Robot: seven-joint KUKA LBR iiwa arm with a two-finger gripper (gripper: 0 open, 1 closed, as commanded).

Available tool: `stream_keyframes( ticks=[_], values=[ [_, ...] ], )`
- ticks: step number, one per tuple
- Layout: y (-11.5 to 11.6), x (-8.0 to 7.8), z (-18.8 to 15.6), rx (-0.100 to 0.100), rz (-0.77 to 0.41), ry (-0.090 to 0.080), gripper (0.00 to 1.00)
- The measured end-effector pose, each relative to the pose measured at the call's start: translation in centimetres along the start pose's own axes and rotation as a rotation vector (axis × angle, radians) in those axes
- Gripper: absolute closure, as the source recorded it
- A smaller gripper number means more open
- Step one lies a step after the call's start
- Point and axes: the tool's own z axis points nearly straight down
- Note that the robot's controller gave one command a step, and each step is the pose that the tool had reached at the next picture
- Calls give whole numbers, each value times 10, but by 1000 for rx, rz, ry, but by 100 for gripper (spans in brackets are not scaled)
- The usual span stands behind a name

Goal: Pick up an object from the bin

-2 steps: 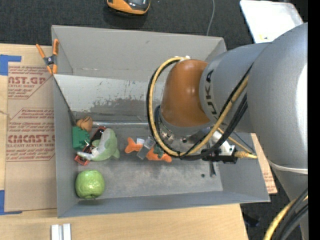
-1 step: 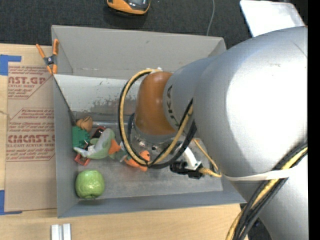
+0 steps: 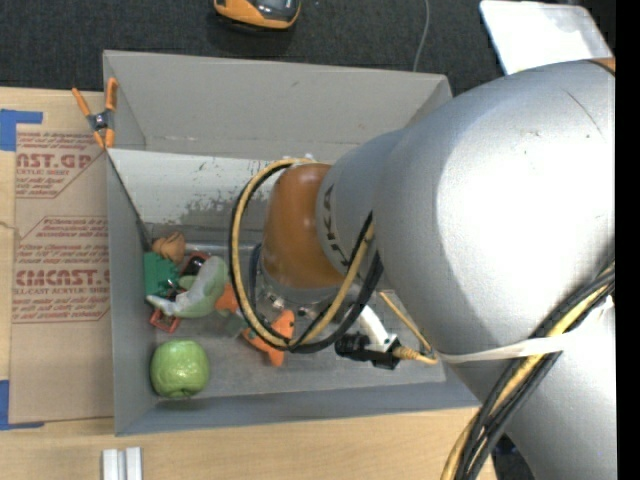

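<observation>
Because the arm's bulk and its orange wrist cover (image 3: 295, 228) sit right over the hand (image 3: 272, 310) in the camera view, you cannot tell how far the hand is open or whether it has hold of anything. Treat that as unknown.

The hand is low in the grey bin (image 3: 300, 118), close to the floor. The nearest thing to it is a small orange piece (image 3: 271, 346), which lies just beside the hand on the side toward the bin's near wall and partly tucked under the looped cable (image 3: 240, 258). Its shape is too hidden for you to read a long axis.

Out from the hand on the side away from the arm is a heap of small toys (image 3: 178, 280). It holds a green figure (image 3: 157, 273) and a pale green and white piece (image 3: 206, 286), which is the part of the heap nearest the hand. A round green apple (image 3: 180, 368) lies alone, well apart from the hand, away from the arm and toward the near wall.

In my judgement the orange piece is the likeliest pick, and the relation that matters is that it lies off the hand's centre, toward the near wall. You would want the hand shifted over it before closing. The apple has no preferred axis, but reaching it calls for a longer move.
</observation>
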Motion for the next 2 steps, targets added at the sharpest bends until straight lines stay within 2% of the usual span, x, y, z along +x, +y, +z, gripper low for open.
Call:
stream_keyframes(
  ticks=[1,2],
  values=[
    [-5,-7,-59,9,-16,4,100],
    [-4,-15,-105,4,-42,-1,100]
  ],
)
